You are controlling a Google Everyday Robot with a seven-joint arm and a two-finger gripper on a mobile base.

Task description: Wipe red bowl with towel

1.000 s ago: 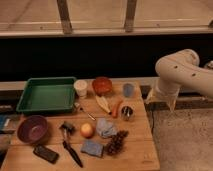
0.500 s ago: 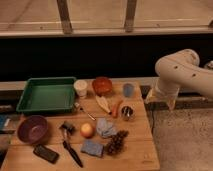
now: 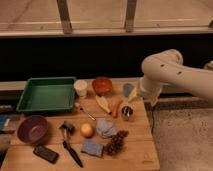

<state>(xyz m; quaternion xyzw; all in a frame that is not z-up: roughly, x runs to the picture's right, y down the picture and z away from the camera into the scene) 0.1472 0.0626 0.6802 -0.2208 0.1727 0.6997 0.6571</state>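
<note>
The wooden worktop [image 3: 142,152] has the white arm [image 3: 170,72] bending down at its right edge, the red bowl [image 3: 102,85] at the back beside the green tray [image 3: 46,107], the crumpled towel [image 3: 105,127] mid-front, and the claw [image 3: 151,100] high by the right rim, its grip impossible to tell.

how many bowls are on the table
2. The red bowl sits at the back centre beside the white cup; the purple bowl sits front left, below the green tray. None seem hidden. The gripper hangs at the table's right edge.
</note>
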